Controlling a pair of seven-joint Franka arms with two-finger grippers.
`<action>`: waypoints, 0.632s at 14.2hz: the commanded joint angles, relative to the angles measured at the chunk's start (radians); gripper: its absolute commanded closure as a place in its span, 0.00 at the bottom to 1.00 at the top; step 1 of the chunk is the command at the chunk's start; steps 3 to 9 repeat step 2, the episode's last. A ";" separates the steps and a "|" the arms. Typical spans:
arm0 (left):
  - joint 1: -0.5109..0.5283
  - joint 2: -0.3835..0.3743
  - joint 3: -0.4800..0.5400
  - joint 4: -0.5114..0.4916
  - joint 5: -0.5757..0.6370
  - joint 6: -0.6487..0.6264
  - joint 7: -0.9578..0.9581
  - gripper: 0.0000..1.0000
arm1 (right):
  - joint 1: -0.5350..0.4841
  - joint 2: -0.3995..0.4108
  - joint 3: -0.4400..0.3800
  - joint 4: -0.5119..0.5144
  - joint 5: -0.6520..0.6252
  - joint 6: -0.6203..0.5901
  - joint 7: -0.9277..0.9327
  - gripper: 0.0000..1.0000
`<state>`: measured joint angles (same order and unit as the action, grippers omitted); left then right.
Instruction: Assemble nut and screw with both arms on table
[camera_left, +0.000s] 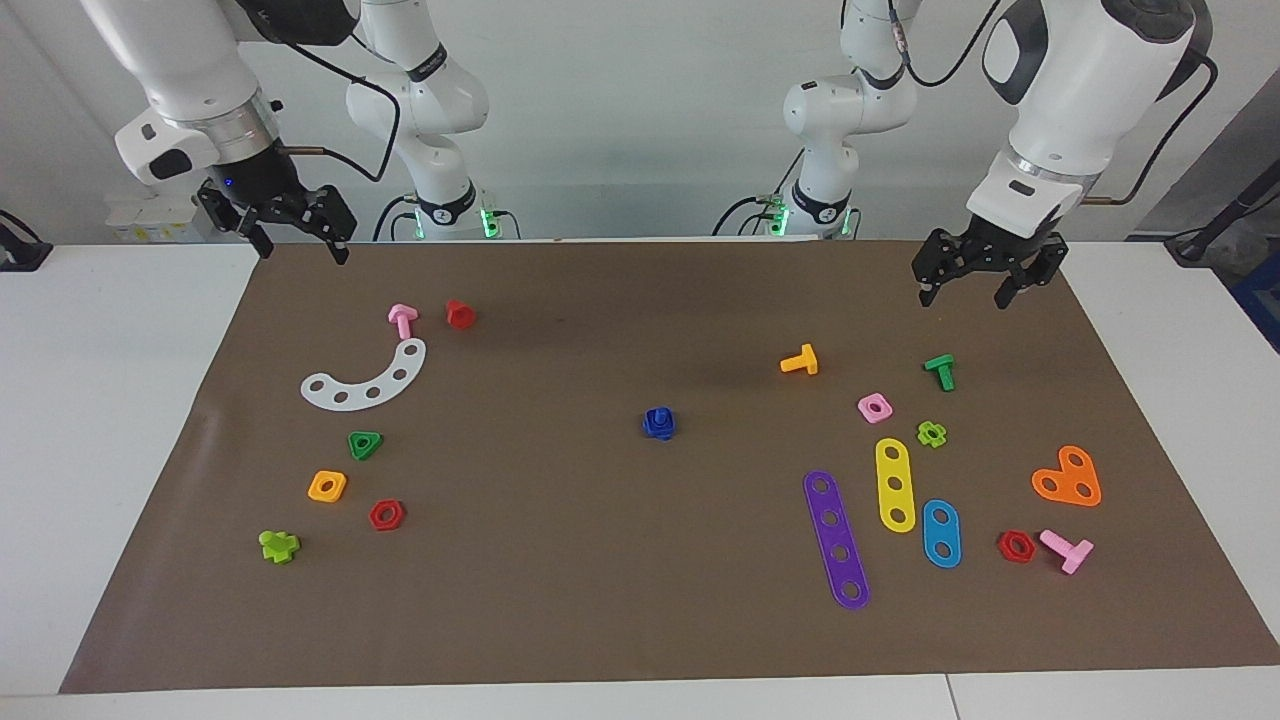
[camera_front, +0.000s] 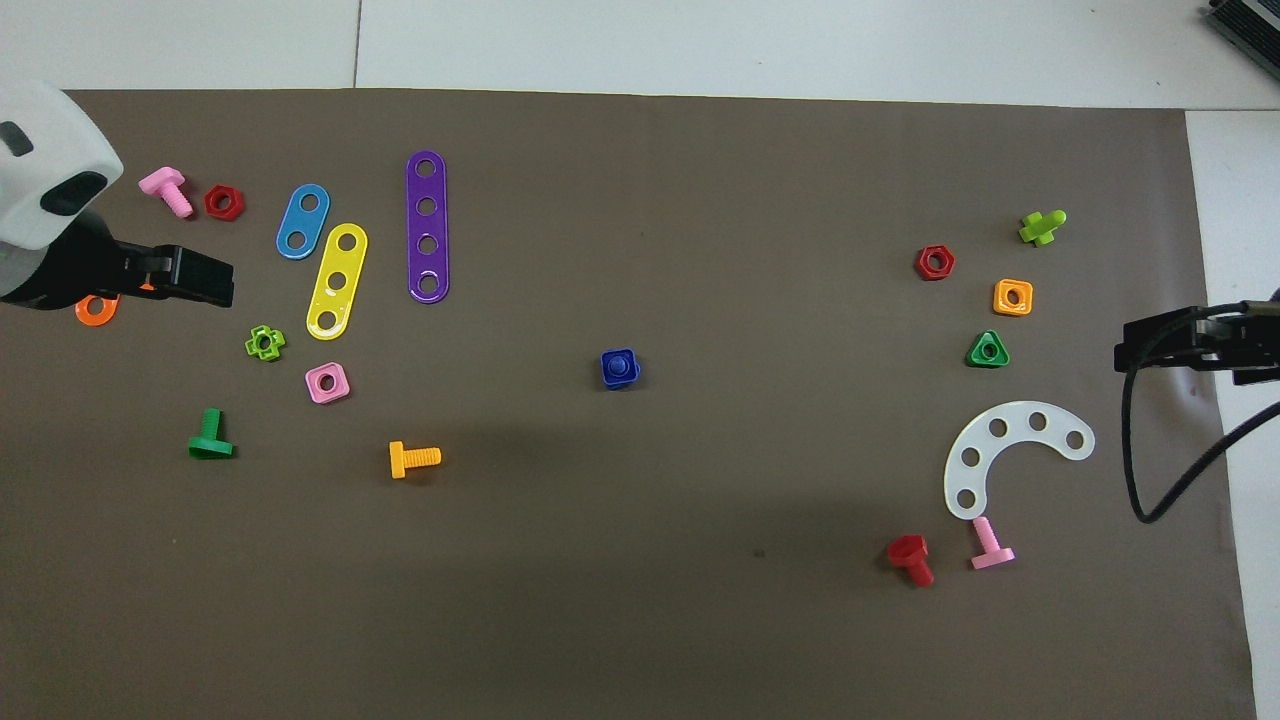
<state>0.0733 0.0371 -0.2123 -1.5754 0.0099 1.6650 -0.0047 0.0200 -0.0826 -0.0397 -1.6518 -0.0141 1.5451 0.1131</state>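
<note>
Mid-worktop (camera_left: 150, 420), nut (camera_left: 659, 427) sits threaded on screw (camera_front: 620, 366): assembly looks done. Left gripper (camera_left: 982, 288) and right gripper (camera_left: 296, 243) hang above the mat's robot-side corners, fingers apart, empty.

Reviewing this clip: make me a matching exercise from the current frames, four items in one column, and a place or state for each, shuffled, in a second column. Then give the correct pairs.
Column one:
1. nut
2. left pincer
3. orange bolt
4. right pincer

Column two:
A. open, raised at the right arm's end of the table
B. lying on its side, nearer the robots than the pink square nut
C. at mid-mat, with the screw stem poking up through it
D. open, raised above the green bolt area

Pairs: 1-C, 2-D, 3-B, 4-A
</note>
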 joint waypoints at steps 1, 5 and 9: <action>0.016 -0.034 -0.006 -0.035 -0.018 0.015 0.022 0.00 | -0.006 -0.006 0.003 -0.002 0.005 -0.011 -0.020 0.00; 0.016 -0.036 -0.006 -0.038 -0.018 0.016 0.022 0.00 | -0.006 -0.006 0.003 -0.002 0.005 -0.011 -0.020 0.00; 0.016 -0.036 -0.006 -0.038 -0.018 0.016 0.022 0.00 | -0.006 -0.006 0.003 -0.002 0.005 -0.011 -0.020 0.00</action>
